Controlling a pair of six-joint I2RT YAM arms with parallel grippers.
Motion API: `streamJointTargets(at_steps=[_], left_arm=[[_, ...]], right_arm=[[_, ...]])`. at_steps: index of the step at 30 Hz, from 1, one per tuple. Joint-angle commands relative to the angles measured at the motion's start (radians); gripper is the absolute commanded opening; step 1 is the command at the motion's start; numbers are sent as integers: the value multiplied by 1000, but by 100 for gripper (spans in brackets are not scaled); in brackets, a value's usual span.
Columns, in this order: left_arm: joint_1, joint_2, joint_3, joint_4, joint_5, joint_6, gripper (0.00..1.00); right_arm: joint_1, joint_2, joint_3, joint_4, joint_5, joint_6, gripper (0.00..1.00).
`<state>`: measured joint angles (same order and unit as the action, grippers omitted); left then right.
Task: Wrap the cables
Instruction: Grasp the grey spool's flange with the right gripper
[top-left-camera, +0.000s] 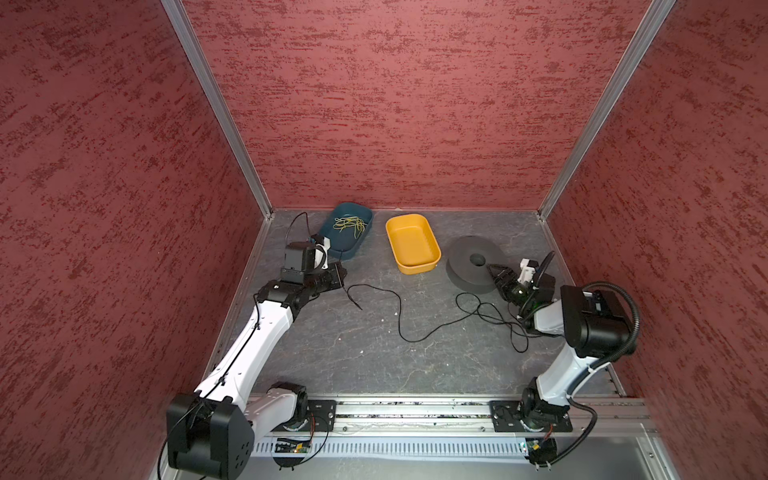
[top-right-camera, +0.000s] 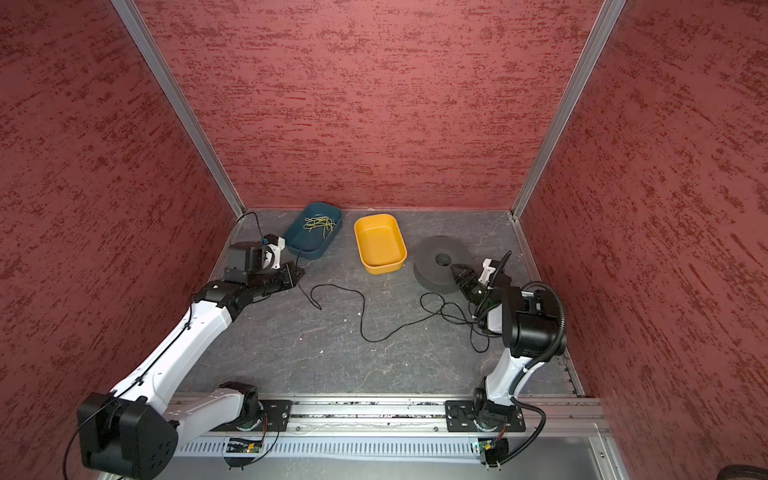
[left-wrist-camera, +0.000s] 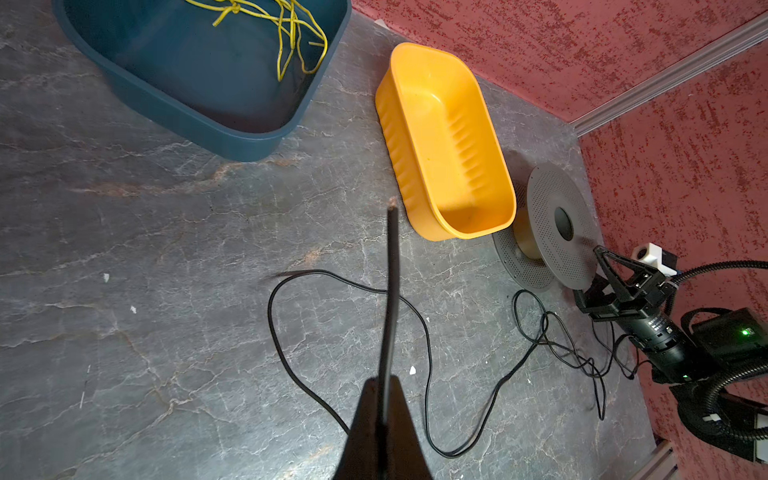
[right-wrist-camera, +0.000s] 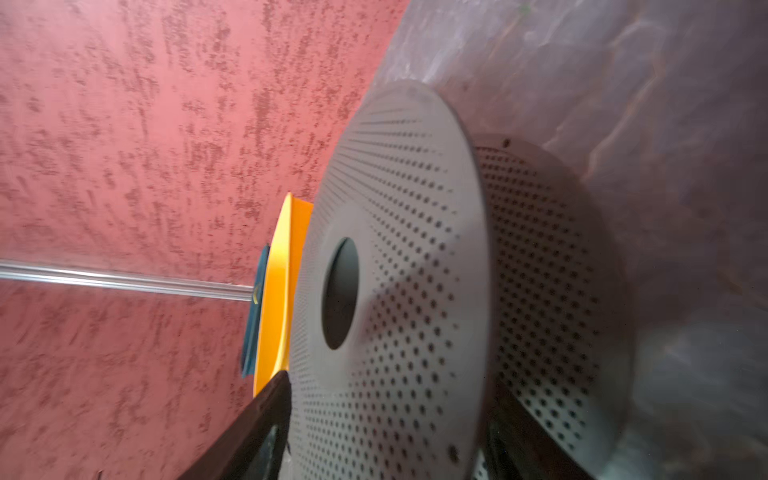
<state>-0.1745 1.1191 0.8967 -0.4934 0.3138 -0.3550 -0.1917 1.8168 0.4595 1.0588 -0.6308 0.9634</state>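
Observation:
A thin black cable (top-left-camera: 400, 320) (top-right-camera: 362, 320) snakes across the grey floor and ends in a tangle (top-left-camera: 498, 318) by the right arm. My left gripper (top-left-camera: 343, 277) (top-right-camera: 300, 272) (left-wrist-camera: 384, 388) is shut on the cable (left-wrist-camera: 428, 353) near one end. A short tail (left-wrist-camera: 392, 270) sticks out past its fingertips. A grey perforated spool (top-left-camera: 467, 253) (top-right-camera: 432, 251) (left-wrist-camera: 544, 208) (right-wrist-camera: 415, 199) lies flat at the right. My right gripper (top-left-camera: 492, 270) (top-right-camera: 455, 269) (right-wrist-camera: 390, 380) is open. Its jaws straddle the rim of the spool's upper flange, one finger above and one beneath.
At the back stand a blue tray (top-left-camera: 332, 249) (left-wrist-camera: 199, 120) with yellow-green strands and an empty yellow tray (top-left-camera: 417, 268) (left-wrist-camera: 478, 232), which sits close beside the spool. Red walls close in the back and both sides. A metal rail (top-left-camera: 415, 411) runs along the front.

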Motion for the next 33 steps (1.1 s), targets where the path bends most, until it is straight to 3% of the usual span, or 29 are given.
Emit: streamJointTargets(at_steps=[1, 6, 11, 16, 18, 25, 28, 33], left_arm=[[-23, -7, 14, -5, -49, 15, 0], [-47, -1, 25, -23, -84, 30, 0], [-57, -1, 31, -28, -91, 30, 0], [-60, -3, 32, -37, -97, 30, 0], [-60, -5, 31, -35, -103, 24, 0], [-59, 0, 40, -29, -91, 11, 0], [-60, 0, 47, -22, -78, 3, 0], [-67, 4, 60, -5, -39, -13, 0]], right_arm=[[-6, 79, 13, 241, -74, 113, 63], [-6, 221, 38, 439, -107, 226, 52], [-5, 217, 38, 422, -104, 198, 27], [0, 45, 44, 120, -55, 30, 6], [9, -50, 67, -90, -7, -75, 0], [129, -307, 222, -728, 307, -391, 0], [205, -343, 292, -880, 431, -459, 0], [348, -358, 351, -972, 600, -479, 0]])
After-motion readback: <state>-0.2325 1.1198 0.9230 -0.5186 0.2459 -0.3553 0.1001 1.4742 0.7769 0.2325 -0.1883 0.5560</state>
